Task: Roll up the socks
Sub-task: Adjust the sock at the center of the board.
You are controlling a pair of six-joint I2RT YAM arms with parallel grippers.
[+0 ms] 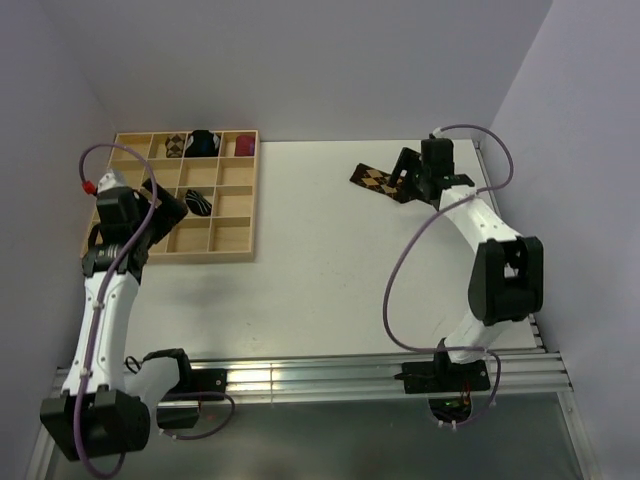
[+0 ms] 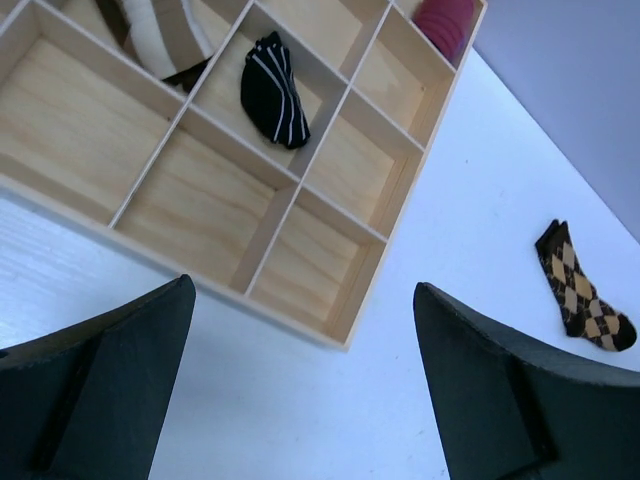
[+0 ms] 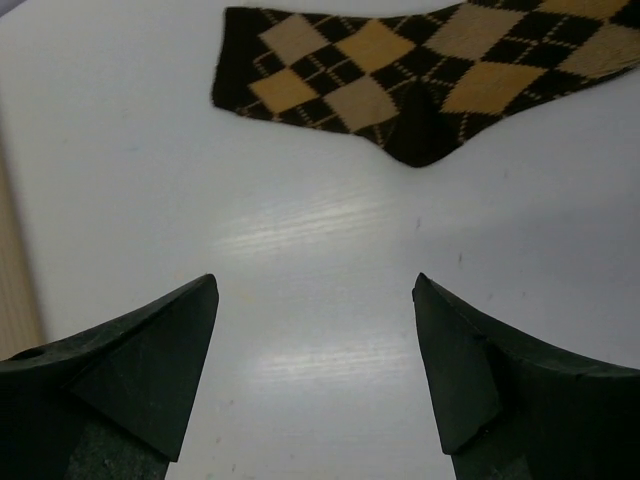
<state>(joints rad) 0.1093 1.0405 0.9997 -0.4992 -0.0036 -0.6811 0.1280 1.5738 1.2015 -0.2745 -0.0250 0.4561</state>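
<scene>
The brown-and-tan argyle sock [image 1: 378, 181] lies flat on the white table at the far right; it also shows as the argyle sock [image 3: 420, 70] and as the argyle sock [image 2: 583, 300]. My right gripper [image 1: 410, 180] hovers just beside it, open and empty, and in the wrist view the right gripper [image 3: 314, 278] stands over bare table short of the sock. The short black striped sock [image 2: 273, 90], also the black sock [image 1: 199, 202], sits bunched in a tray compartment. The brown-and-cream striped sock [image 2: 165, 35] lies in a neighbouring compartment. My left gripper [image 2: 302, 285] is open and empty above the tray's near edge.
The wooden compartment tray [image 1: 215, 257] stands at the far left. Its back row holds a brown patterned bundle [image 1: 177, 146], a black-and-blue bundle [image 1: 205, 143] and a maroon bundle [image 1: 243, 146]. Walls close in the table at the back and on both sides.
</scene>
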